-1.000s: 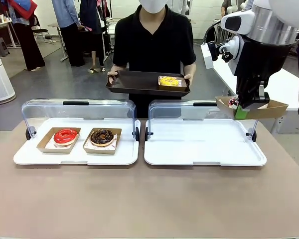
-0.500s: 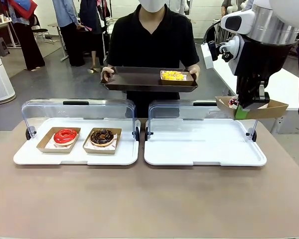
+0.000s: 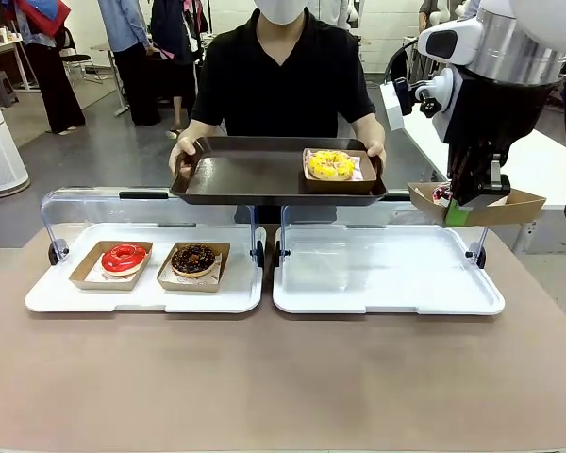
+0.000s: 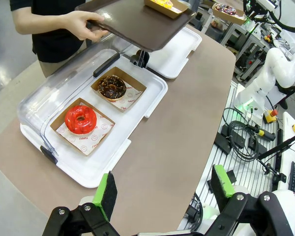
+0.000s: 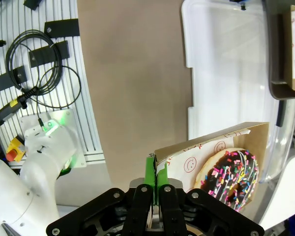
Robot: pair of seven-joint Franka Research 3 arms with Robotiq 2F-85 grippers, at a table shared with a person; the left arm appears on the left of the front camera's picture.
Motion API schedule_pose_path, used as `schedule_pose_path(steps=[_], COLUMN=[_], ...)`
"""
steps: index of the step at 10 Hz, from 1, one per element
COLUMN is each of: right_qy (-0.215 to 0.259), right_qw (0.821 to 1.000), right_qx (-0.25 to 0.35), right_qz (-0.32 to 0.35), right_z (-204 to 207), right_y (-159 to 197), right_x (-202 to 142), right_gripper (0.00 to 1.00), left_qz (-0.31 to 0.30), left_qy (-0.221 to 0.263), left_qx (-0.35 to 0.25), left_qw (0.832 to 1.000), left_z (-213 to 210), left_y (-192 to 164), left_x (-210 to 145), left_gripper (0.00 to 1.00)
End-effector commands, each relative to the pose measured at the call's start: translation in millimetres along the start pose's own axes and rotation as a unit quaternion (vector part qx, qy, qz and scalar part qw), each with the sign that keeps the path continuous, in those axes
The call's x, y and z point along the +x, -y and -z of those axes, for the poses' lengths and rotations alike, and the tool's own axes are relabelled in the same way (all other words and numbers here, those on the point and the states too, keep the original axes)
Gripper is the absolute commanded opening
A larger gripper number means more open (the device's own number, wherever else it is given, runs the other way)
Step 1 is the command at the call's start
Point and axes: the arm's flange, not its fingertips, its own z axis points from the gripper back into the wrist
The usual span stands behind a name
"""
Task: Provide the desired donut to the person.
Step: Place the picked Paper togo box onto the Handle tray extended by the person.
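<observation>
The person (image 3: pixel 281 75) holds one brown tray (image 3: pixel 255 177) left of the right pincer (image 3: pixel 458 213), which pinches a box (image 5: pixel 206 162) by its wall, a sprinkled donut (image 5: pixel 231 178) inside. Likely light and floppy; keep it level. The left pincer (image 4: pixel 162 194) stands spread. Four donuts, two white trays.

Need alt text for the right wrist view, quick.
The right gripper is shut on the edge of a cardboard tray holding a chocolate sprinkled donut, raised above the brown table. A white display tray lies beyond.
</observation>
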Motion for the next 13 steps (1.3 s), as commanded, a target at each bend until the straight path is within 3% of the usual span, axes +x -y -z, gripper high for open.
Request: schedule_pose_path(steps=[1, 3, 5, 9, 11, 13], right_qy=[-0.004, 0.0, -0.001, 0.026, 0.032, 0.063], right_qw=[1.0, 1.0, 1.0, 0.997, 0.996, 0.993], right_qx=[-0.003, 0.0, -0.022, -0.072, -0.085, -0.097], right_qz=[0.004, 0.0, -0.004, -0.028, -0.009, 0.003], right_z=[-0.2, 0.0, -25.6, -81.4, -83.2, -64.2], right_y=[-2.4, 0.0, -5.8, -8.4, -0.4, 18.9], right_x=[-1.1, 0.0, 26.8, 141.7, 207.9, 253.3], right_gripper=[0.0, 0.01, 0.01, 0.01, 0.01, 0.01], left_qz=[0.003, 0.003, 0.003, 0.003, 0.003, 0.003], left_qy=[0.003, 0.003, 0.003, 0.003, 0.003, 0.003], left_qx=[-0.001, -0.001, -0.001, -0.001, -0.001, -0.001], left_qw=[1.0, 1.0, 1.0, 1.0, 1.0, 1.0], left_z=[-1.0, -1.0, -1.0, -1.0, -1.0, -1.0], left_y=[1.1, 1.1, 1.1, 1.1, 1.1, 1.1], left_x=[-0.6, -0.6, -0.6, -0.6, -0.6, -0.6], left_gripper=[1.0, 1.0, 1.0, 1.0, 1.0, 1.0])
